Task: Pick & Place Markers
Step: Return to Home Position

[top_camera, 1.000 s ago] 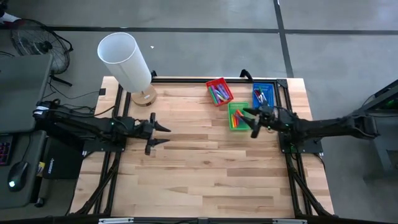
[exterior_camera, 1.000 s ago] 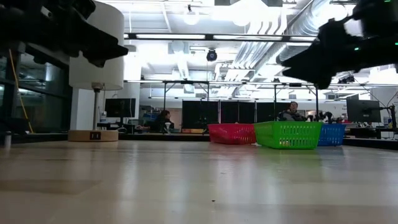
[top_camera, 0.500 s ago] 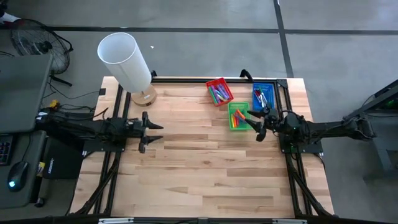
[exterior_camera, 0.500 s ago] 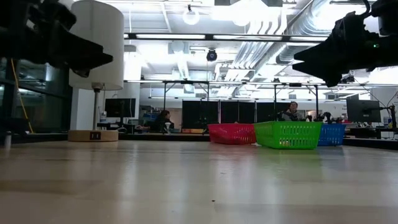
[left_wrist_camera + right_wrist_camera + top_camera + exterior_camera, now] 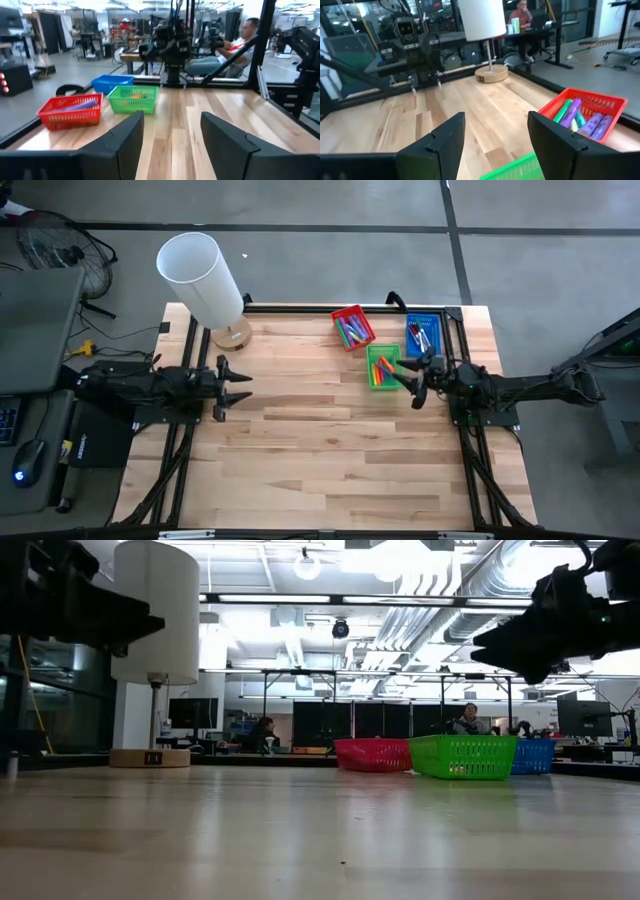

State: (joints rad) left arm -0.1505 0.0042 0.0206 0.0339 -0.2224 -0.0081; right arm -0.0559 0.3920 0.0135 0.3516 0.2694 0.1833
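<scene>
both grippers have drawn back over the last second from the thin mixed-colour plastic markers point(image 5: 351, 330), which lie sorted in the small red plastic tray point(image 5: 372, 754), green plastic tray point(image 5: 463, 756) and blue plastic tray point(image 5: 535, 755) at the right arm's end of the pale wooden table point(image 5: 330, 460); none shows loose on the boards. the right gripper point(image 5: 407, 383) hangs just beside the green tray, the left gripper point(image 5: 247, 386) near the table's left edge, jaws apart and empty on both, apparently because sorting is finished and the arms are heading home.
</scene>
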